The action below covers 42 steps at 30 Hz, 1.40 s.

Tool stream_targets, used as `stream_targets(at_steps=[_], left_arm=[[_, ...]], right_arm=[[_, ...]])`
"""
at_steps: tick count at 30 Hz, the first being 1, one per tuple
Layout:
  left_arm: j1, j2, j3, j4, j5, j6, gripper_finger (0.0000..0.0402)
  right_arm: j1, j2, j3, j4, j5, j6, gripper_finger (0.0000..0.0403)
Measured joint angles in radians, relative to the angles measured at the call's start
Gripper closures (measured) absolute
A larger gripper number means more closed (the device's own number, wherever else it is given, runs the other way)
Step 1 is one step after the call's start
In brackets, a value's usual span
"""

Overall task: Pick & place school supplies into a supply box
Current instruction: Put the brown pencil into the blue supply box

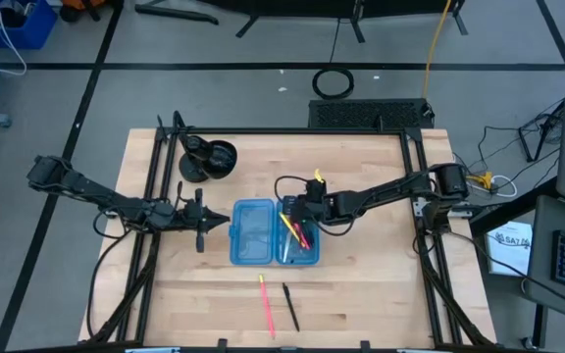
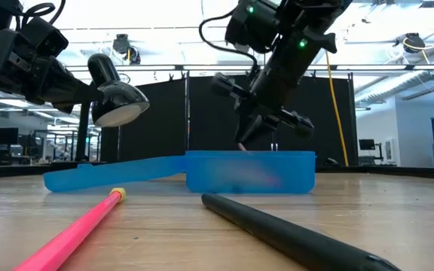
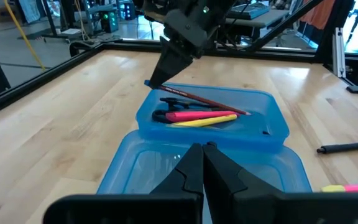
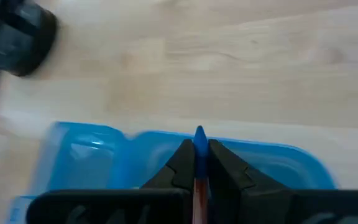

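Observation:
The translucent blue supply box (image 1: 263, 233) lies open at the table's middle, both halves flat. Its right half (image 3: 213, 118) holds a pink-red pen (image 3: 194, 114), a yellow pen (image 3: 205, 121) and dark items. My right gripper (image 1: 298, 210) hangs over that half's far end, shut on a red-brown pencil (image 3: 197, 98) with a blue end. My left gripper (image 3: 202, 155) is shut and hovers at the left half's outer edge (image 1: 233, 230); I see no contact. A pink pen (image 1: 266, 304) and a black pen (image 1: 290, 306) lie on the table near the front edge. My right gripper pinches the pencil between its two fingers close to the blue end (image 4: 199, 134), which pokes out just past the fingertips. The fingers slant down from above and from the right. The pencil is tilted, and its other end (image 3: 246, 112) reaches down across the box's right half.
A black round stand (image 1: 207, 159) sits near the far left corner, behind my left arm. The black frame rails (image 1: 150, 226) run along the table's left and right sides. Bare wood lies in front of the box around the two loose pens.

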Motion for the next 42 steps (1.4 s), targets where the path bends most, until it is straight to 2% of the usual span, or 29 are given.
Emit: stream_targets(at_steps=[18, 22, 25, 30, 42], left_arm=[[0.000, 0.000, 0.000, 0.050, -0.027, 0.024, 0.0394], [0.000, 0.000, 0.000, 0.049, -0.027, 0.037, 0.0394], [0.000, 0.000, 0.000, 0.049, -0.027, 0.038, 0.0394], [0.000, 0.000, 0.000, 0.049, -0.027, 0.037, 0.0394], [0.000, 0.000, 0.000, 0.047, -0.026, 0.022, 0.0394]], right_arm=[[0.015, 0.077, 0.001, -0.040, -0.060, 0.032, 0.0385], [0.015, 0.077, 0.001, -0.033, -0.062, -0.009, 0.0385], [0.018, 0.063, 0.000, -0.012, -0.047, -0.081, 0.0368], [0.018, 0.060, 0.000, 0.026, -0.045, -0.109, 0.0336], [0.023, 0.060, 0.000, 0.045, -0.050, -0.157, 0.0326]])
